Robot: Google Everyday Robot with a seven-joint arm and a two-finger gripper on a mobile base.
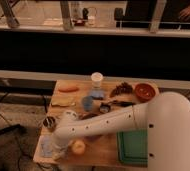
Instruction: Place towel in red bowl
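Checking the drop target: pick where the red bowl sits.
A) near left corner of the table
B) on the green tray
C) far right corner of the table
C: the red bowl sits at the far right corner of the table; the gripper is at the near left, by the towel.

the bulky white robot arm [138, 120] stretches from 4 o'clock toward 8 o'clock, elbow bent, its pale two-finger gripper [55, 146] pointing down at that far end.
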